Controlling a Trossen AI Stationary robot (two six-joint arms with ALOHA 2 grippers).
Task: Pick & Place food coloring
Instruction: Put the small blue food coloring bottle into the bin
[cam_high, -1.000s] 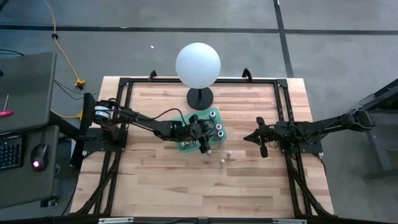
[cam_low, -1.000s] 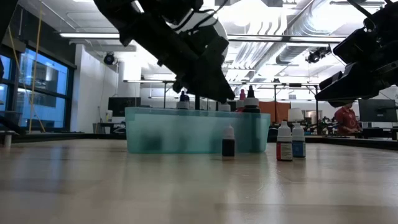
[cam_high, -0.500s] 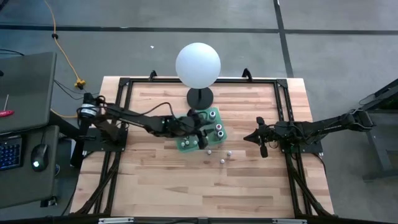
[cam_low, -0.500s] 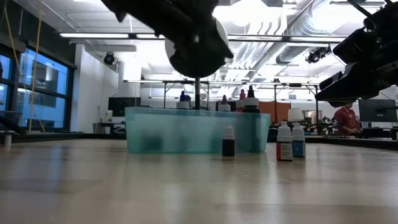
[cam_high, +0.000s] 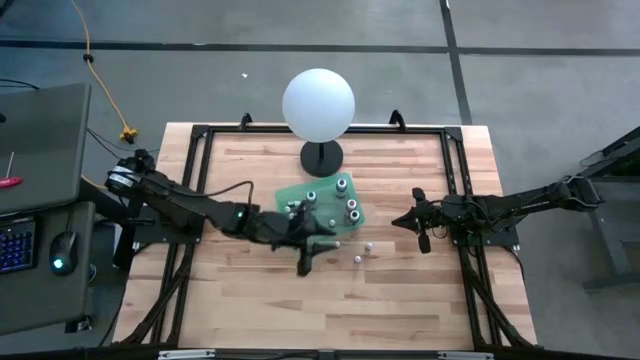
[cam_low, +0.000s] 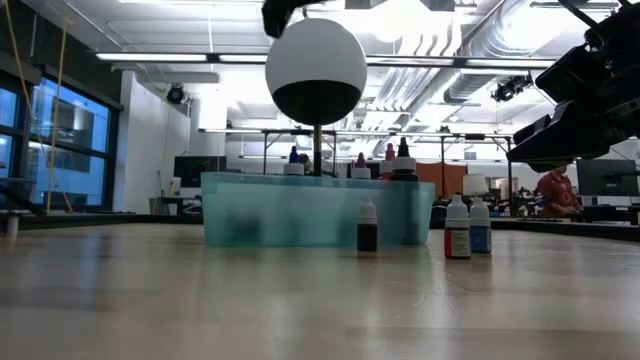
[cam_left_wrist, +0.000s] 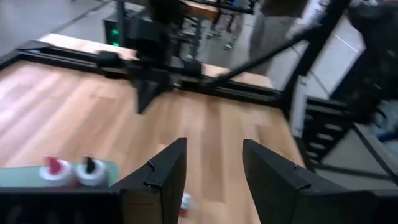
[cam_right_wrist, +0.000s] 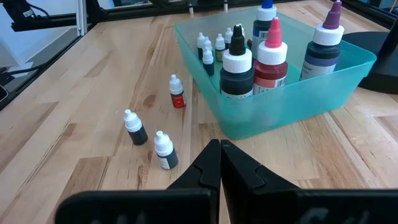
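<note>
Three tiny food coloring bottles (cam_right_wrist: 134, 127) (cam_right_wrist: 164, 150) (cam_right_wrist: 177, 92) stand upright on the wood near the teal tray (cam_right_wrist: 292, 93), also seen as white dots (cam_high: 357, 258) in the high view and in the low view (cam_low: 367, 226). More tiny bottles (cam_right_wrist: 208, 53) stand inside the tray beside larger ones. My left gripper (cam_high: 305, 262) is open above the table, on the near side of the tray; one small bottle (cam_left_wrist: 185, 202) shows below its fingers (cam_left_wrist: 214, 180). My right gripper (cam_right_wrist: 221, 165) is shut and hovers to the right of the bottles (cam_high: 420, 225).
A big white sphere (cam_high: 318, 102) on a black stand rises at the far side of the tray. Larger bottles with black, red and purple tops (cam_right_wrist: 272, 56) fill the tray. Black frame rails (cam_high: 200, 150) border the table. Bare wood lies toward the near edge.
My left gripper has drawn back from over the tray toward the table's near edge and risen, leaving the low view almost entirely. The three bottles on the table stand where they were. The right arm has kept still.
</note>
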